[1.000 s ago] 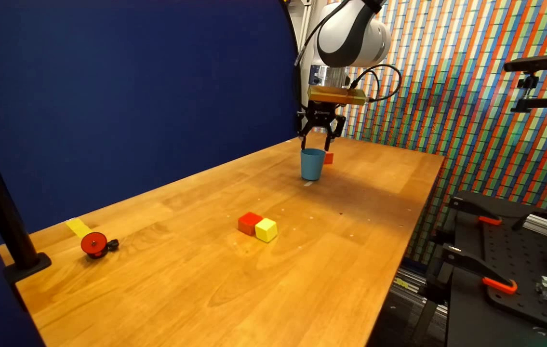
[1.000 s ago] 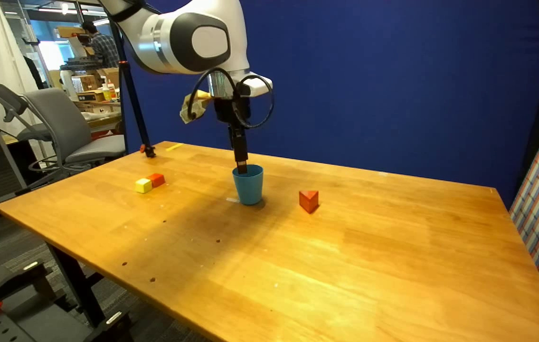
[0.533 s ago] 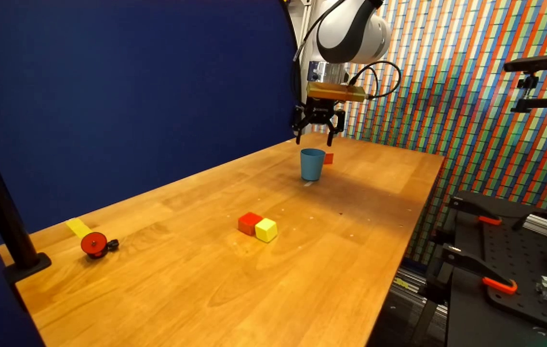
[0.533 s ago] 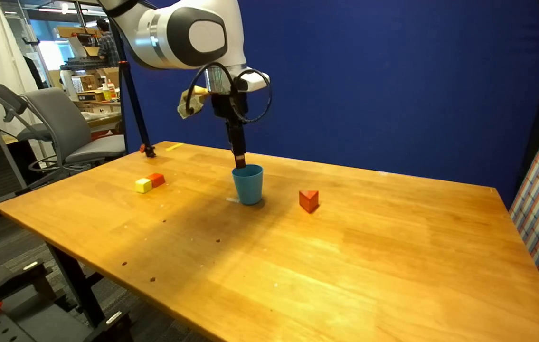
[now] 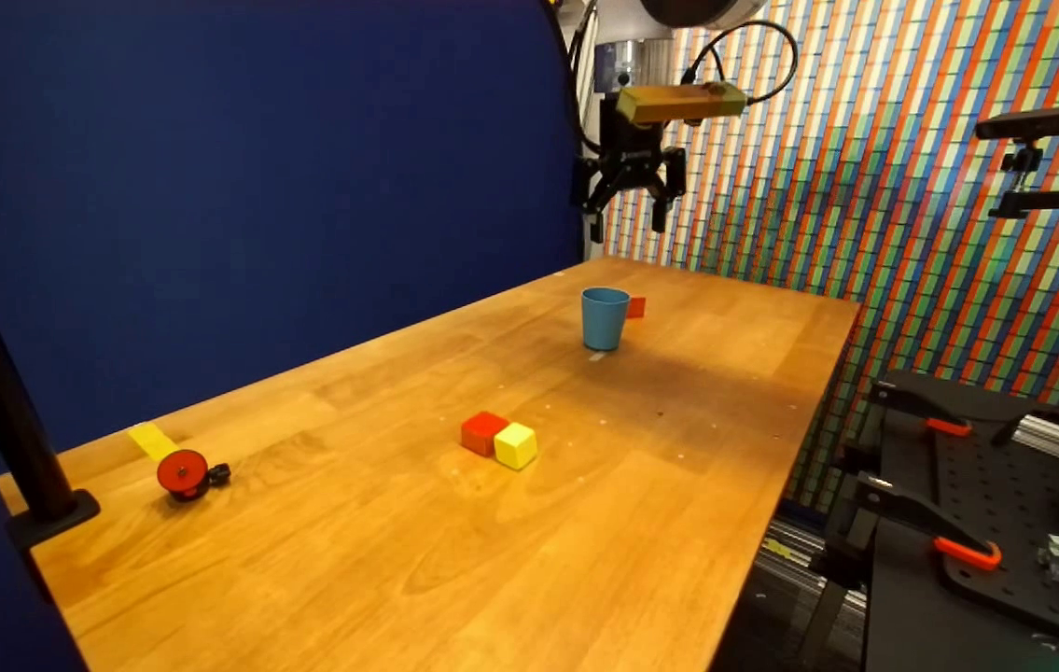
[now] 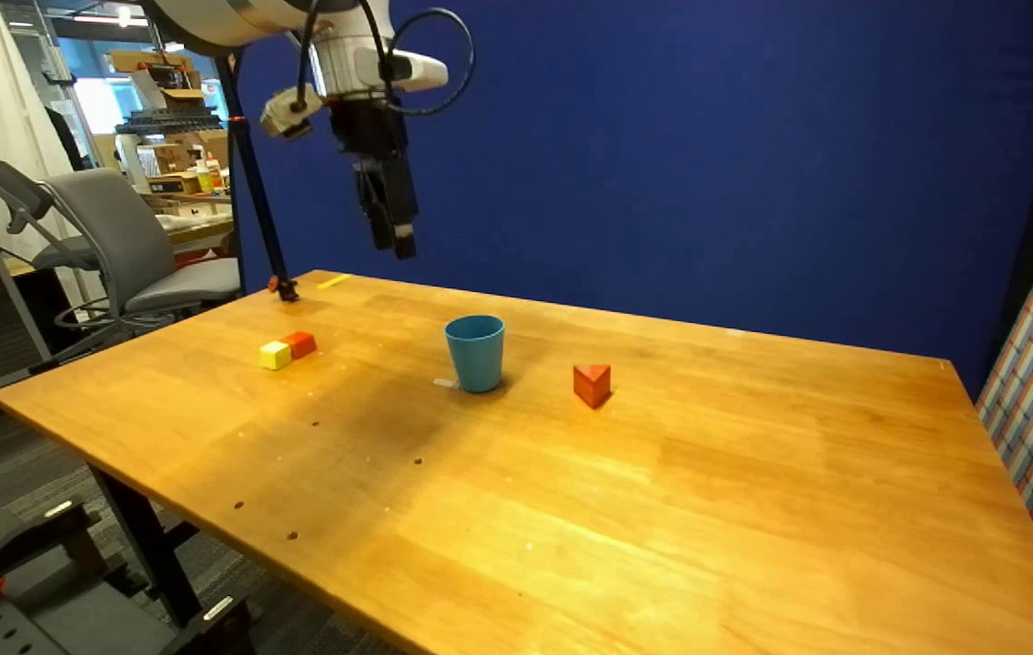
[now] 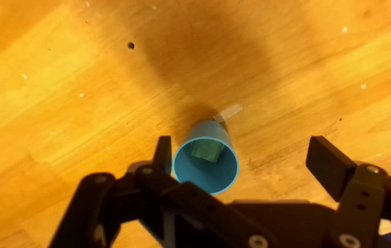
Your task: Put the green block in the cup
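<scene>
The blue cup stands upright on the table in both exterior views (image 5: 604,322) (image 6: 477,357), and it also shows in the wrist view (image 7: 209,130). The green block (image 7: 207,150) lies inside the cup at its bottom, seen in the wrist view; the cup's walls hide it in both exterior views. My gripper is open and empty, well above the table and apart from the cup, in both exterior views (image 5: 628,224) (image 6: 395,241). In the wrist view my open gripper (image 7: 242,155) has the cup between its fingers, nearer the left one.
A red cube (image 5: 482,432) and a yellow cube (image 5: 516,446) sit side by side on the wooden table (image 6: 707,509). A red triangular block (image 6: 591,386) stands near the cup. A black pole (image 5: 2,373) and a red-knobbed clamp (image 5: 182,472) are at a table corner.
My open gripper was at the cup's mouth one second ago. It has risen up and away from the cup, with the arm. The cup and the other blocks have not moved.
</scene>
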Robot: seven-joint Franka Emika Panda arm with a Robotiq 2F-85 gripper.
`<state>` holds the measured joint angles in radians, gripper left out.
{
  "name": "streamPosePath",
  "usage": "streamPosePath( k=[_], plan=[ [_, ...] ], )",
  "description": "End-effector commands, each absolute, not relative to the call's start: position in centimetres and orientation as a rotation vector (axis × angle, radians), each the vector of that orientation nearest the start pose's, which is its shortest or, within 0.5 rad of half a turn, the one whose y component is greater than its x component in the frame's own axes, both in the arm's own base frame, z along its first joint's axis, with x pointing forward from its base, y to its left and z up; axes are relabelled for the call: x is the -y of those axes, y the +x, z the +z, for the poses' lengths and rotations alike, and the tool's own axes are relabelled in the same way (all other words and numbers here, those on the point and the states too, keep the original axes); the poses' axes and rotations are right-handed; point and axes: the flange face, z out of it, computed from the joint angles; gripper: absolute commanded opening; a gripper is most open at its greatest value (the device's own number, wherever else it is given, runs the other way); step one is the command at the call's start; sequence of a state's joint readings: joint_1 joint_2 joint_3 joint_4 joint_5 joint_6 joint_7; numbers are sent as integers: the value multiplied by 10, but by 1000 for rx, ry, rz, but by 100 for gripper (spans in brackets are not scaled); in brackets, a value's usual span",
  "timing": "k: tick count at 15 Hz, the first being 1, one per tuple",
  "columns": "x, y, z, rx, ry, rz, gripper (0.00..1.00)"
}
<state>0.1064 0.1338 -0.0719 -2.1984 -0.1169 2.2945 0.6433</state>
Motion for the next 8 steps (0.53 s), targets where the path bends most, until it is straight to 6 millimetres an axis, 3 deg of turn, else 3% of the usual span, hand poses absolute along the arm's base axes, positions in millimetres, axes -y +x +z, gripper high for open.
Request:
streamPosePath(
  k=[1, 5, 6, 8],
  plan=[
    [-38, 509, 371, -604, -3205, 32, 100],
    [-64, 482, 403, -349, -3219, -12, 100],
    [-59, 504, 387, -465, -3215, 14, 100],
    [-67, 494, 397, -394, -3224, -6, 100]
  ],
)
